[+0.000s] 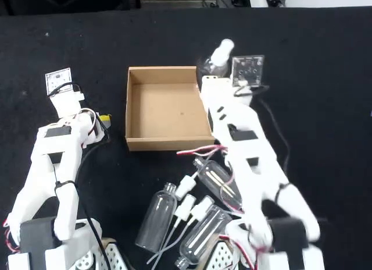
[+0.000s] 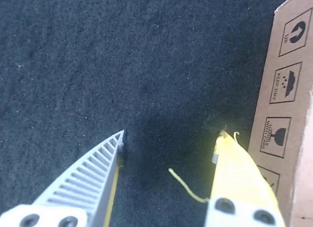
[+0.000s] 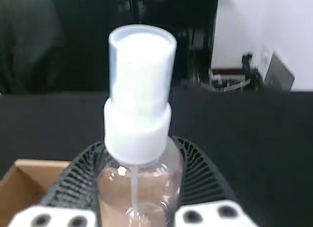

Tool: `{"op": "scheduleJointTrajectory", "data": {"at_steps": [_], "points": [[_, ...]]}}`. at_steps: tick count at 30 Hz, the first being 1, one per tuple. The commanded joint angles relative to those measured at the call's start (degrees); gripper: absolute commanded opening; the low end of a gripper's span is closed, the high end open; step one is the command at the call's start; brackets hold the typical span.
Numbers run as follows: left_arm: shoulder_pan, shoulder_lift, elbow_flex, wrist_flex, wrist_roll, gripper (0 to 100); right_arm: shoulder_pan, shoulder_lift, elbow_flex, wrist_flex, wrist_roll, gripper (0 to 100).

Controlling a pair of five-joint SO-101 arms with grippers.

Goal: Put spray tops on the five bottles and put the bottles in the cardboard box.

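Right tool (image 3: pixel 139 153) clamps a capped bottle (image 3: pixel 141 90) (just beside the cardboard box (image 1: pixel 168 143)); left tool (image 2: pixel 171 135) stands apart.

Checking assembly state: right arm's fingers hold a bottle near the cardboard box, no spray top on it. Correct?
Not quite: the bottle in the right gripper has its spray top on, per the right wrist view. It is near the cardboard box.

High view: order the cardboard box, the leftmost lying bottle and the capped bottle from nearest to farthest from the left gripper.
From the left gripper:
1. the cardboard box, its side wall right beside the gripper.
2. the leftmost lying bottle, back toward the arm bases.
3. the capped bottle, held in the right gripper across the box.
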Motion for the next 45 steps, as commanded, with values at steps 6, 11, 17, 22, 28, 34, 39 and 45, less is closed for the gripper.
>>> {"op": "scheduleJointTrajectory", "data": {"at_steps": [6,11,17,22,28,34,39,45], "points": [[-0.7,-1.9,-0.8,-1.1,-0.2,27,-2.4,10.5,-10.9,-1.6,-0.4,1.1],[-0.7,-1.9,-0.8,-1.1,-0.2,27,-2.1,18.0,-15.7,-2.2,-0.4,1.1],[-0.7,-1.9,-0.9,-1.1,-0.2,27,-1.8,25.6,-16.9,-13.8,0.0,1.1],[-0.7,-1.9,-0.9,-1.1,-0.2,27,-2.0,30.2,-17.2,-16.6,0.0,1.1],[-0.7,-1.9,-1.0,-1.1,-0.2,27,-2.1,33.3,-19.5,-16.1,0.0,1.2],[-0.6,-1.9,-1.3,-1.1,-0.2,27,-3.3,33.3,-19.4,-16.1,7.6,1.3],[-0.6,-1.9,-1.2,-1.1,-0.2,27,-3.4,33.2,-19.2,-16.1,8.4,1.3],[-0.7,-1.9,-1.1,-1.1,-0.2,27,-3.4,33.2,-19.2,-16.1,8.4,1.3]]}}
